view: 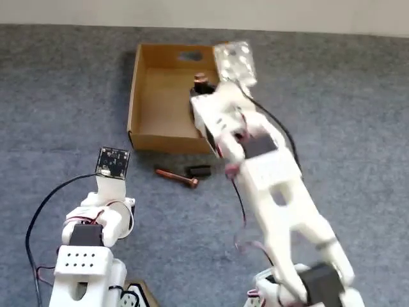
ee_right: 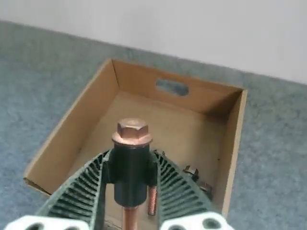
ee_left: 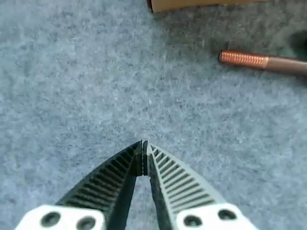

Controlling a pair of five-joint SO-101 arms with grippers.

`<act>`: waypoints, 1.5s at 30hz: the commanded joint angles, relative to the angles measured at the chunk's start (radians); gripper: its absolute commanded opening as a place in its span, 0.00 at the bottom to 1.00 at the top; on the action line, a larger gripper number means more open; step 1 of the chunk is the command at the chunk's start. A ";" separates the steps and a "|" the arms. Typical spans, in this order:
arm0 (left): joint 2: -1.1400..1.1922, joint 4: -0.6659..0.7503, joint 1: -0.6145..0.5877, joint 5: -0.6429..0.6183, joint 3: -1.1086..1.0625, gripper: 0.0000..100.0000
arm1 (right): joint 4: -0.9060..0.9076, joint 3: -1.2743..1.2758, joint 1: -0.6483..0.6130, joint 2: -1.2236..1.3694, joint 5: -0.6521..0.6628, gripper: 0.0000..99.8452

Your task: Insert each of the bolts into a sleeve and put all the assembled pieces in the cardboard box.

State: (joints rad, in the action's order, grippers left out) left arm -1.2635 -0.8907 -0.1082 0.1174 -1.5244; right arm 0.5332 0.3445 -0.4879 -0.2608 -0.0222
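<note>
R gripper (ee_right: pixel 130 162): fingers clamped on black sleeve (ee_right: pixel 129 181), one finger each side. Bolt (ee_right: pixel 132 132) runs through the sleeve; copper hex head sits on one end, shank sticks out the other. In high view this assembled piece hangs over the cardboard box (view: pixel 142 96), inside the rim, close to the side wall nearest the R arm. Can't tell if it touches the box floor.

Box: open top, handle slot (ee_right: pixel 171 87) cut in far wall. On the box floor by one side wall lies a second piece (ee_right: pixel 195 176), dark w/ copper. Too small to tell if it's bolt + sleeve together.

Loose bolt (view: pixel 176 175): flat on grey carpet (view: pixel 64 96), just outside the box's near wall. Loose sleeve (view: pixel 200 170), black, lies just beside one end of it. Touching or apart, can't tell.

L gripper (ee_left: pixel 144 152): fingers together, tips meeting, nothing between them. It points down at bare carpet, near the L arm's base. The loose bolt's threaded end is ahead of it and off to one side, well apart from the tips, w/ the box's corner beyond.

Shiny board above the box's far corner: the R arm's own wrist camera.
</note>
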 commanded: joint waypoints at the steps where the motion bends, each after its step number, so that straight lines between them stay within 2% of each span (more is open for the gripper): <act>1: -0.012 0.014 -0.005 0.003 0.002 0.03 | 0.042 -0.228 -0.002 0.157 -0.110 0.01; 3: -0.012 0.014 -0.005 0.003 0.002 0.03 | 0.056 -0.311 -0.002 0.268 -0.147 0.01; 13: -0.012 0.009 -0.015 0.003 0.004 0.03 | 0.058 -0.685 -0.028 0.720 -0.153 0.01; 16: -0.012 0.014 -0.073 -0.020 0.012 0.03 | 0.105 -0.739 -0.050 0.785 -0.153 0.01; 19: -0.012 0.021 -0.150 -0.121 0.025 0.03 | 0.119 -0.751 -0.071 0.823 -0.153 0.01; 29: -0.012 0.021 -0.148 -0.118 0.025 0.03 | 0.119 -0.745 -0.058 0.920 -0.157 0.01; 35: -0.012 0.021 -0.148 -0.118 0.025 0.03 | 0.153 -0.751 -0.018 0.938 -0.301 0.01; 45: -0.012 0.021 -0.148 -0.118 0.025 0.03 | 0.185 -0.746 0.010 0.843 -0.301 0.01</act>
State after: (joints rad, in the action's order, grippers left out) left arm -1.2620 -0.8846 -0.2509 0.0084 -1.5275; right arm 0.7158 -0.3583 -0.4941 0.6889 -0.3168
